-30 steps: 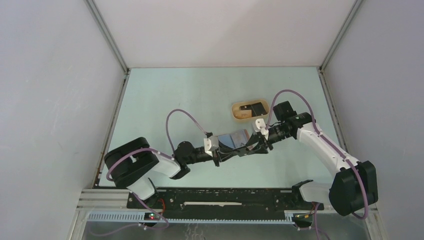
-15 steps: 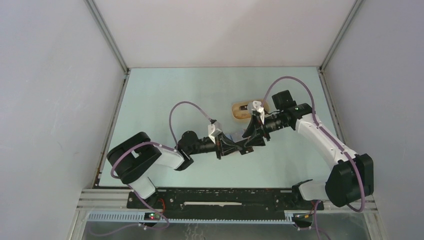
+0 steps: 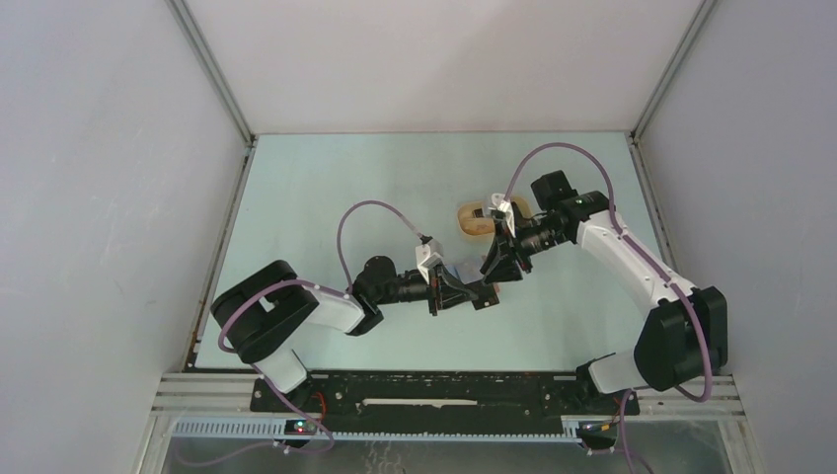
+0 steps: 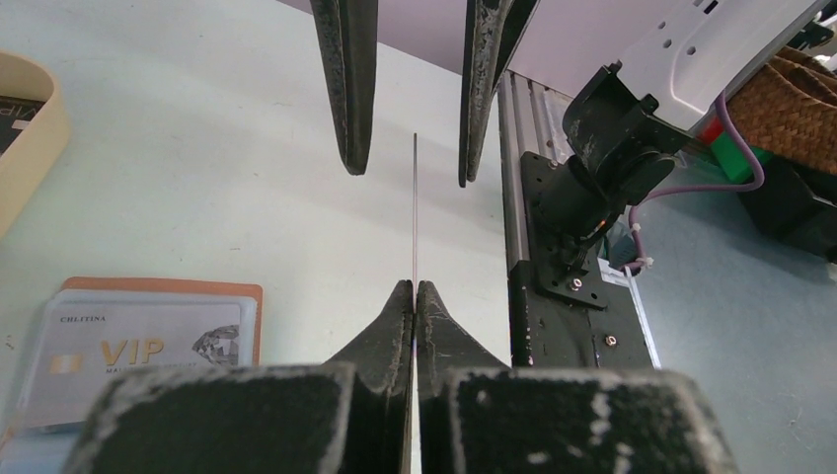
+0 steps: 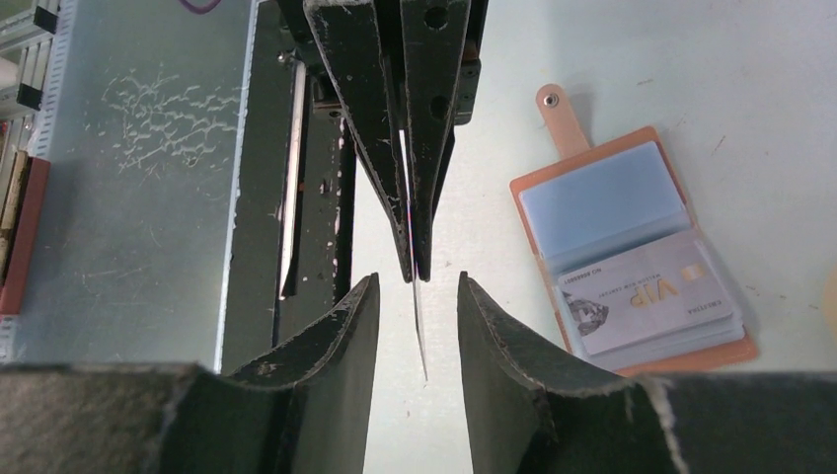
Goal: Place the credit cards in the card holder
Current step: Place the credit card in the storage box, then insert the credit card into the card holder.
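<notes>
The card holder [image 5: 632, 257] lies open on the table, reddish-brown with bluish pockets, its strap tab [image 5: 555, 114] pointing away. A grey VIP credit card [image 5: 646, 296] sits in its lower pocket and also shows in the left wrist view [image 4: 138, 355]. My left gripper [image 4: 415, 286] is shut on another credit card [image 4: 415, 207], seen edge-on above the table. My right gripper [image 5: 418, 286] is open, with that card's free end [image 5: 418, 331] between its fingers, touching neither. In the top view both grippers [image 3: 474, 294] [image 3: 496, 269] meet over the holder, which is mostly hidden.
The beige oval tray [image 3: 466, 225] with black pieces stands just behind the right gripper; its rim shows in the left wrist view [image 4: 30, 128]. The black base rail [image 4: 563, 296] runs along the near edge of the table.
The right gripper has moved toward the far side, closer to the tray. The right wrist has swung up and back. The holder, partly seen before, is now mostly covered by the grippers.
</notes>
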Robot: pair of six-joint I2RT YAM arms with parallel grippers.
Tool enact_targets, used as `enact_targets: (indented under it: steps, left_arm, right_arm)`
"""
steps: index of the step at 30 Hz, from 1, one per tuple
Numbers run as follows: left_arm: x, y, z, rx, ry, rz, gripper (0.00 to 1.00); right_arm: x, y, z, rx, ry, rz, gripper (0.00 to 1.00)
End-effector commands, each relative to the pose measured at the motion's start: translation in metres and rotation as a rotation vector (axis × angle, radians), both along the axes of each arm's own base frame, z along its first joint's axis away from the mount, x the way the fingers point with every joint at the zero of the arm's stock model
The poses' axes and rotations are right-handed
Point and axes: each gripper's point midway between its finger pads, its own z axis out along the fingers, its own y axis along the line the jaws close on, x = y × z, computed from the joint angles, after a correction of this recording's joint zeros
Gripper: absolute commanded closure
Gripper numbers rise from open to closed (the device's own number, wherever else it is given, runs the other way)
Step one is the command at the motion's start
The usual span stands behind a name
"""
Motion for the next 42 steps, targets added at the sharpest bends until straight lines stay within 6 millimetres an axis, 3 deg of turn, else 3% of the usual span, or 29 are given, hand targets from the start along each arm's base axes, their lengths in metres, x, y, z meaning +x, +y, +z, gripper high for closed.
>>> enact_targets:
  steps: [1,7,10,13,16,17,20,24,29,32,38,42]
  left_arm:
    - [0.002,-0.004,0.023,-0.051,-0.048,-0.02,1.0]
    - [0.001,-0.004,0.024,-0.052,-0.049,-0.023,1.0]
    - [0.001,-0.004,0.024,-0.053,-0.049,-0.025,1.0]
    - [0.001,-0.004,0.024,-0.052,-0.045,-0.024,1.0]
    - [0.004,-0.003,0.024,-0.053,-0.039,-0.012,1.0]
    - [0.005,-0.002,0.025,-0.057,-0.04,-0.008,1.0]
    - [0.012,0.006,0.029,-0.083,-0.029,0.045,0.8]
    - [0.03,0.036,0.039,-0.162,0.021,0.203,0.56]
    - [0.041,0.057,0.029,-0.188,0.211,0.3,0.48]
    - [0.046,0.063,0.013,-0.189,0.35,0.363,0.52]
    - [0.06,0.068,-0.033,-0.086,0.574,0.5,0.8]
    - [0.069,0.07,-0.054,0.007,0.616,0.586,0.87]
  right_arm:
    - [0.0,-0.004,0.002,-0.025,-0.008,0.024,0.57]
    - [-0.002,-0.006,-0.005,-0.056,0.027,0.051,0.57]
    - [-0.002,-0.005,-0.006,-0.061,0.028,0.053,0.62]
    - [-0.002,-0.005,-0.006,-0.064,0.031,0.059,0.72]
    - [-0.003,-0.005,-0.006,-0.066,0.039,0.073,0.97]
    - [-0.003,-0.005,-0.006,-0.068,0.046,0.078,1.0]
    - [-0.002,-0.005,-0.007,-0.076,0.053,0.078,1.0]
    - [0.011,-0.009,-0.006,-0.065,0.084,0.006,1.0]
    - [0.038,-0.012,-0.008,-0.001,0.166,-0.178,1.0]
    - [0.056,-0.011,-0.019,0.023,0.246,-0.298,1.0]
    - [0.076,-0.005,-0.052,0.02,0.417,-0.443,1.0]
    - [0.09,-0.004,-0.074,-0.007,0.458,-0.516,1.0]
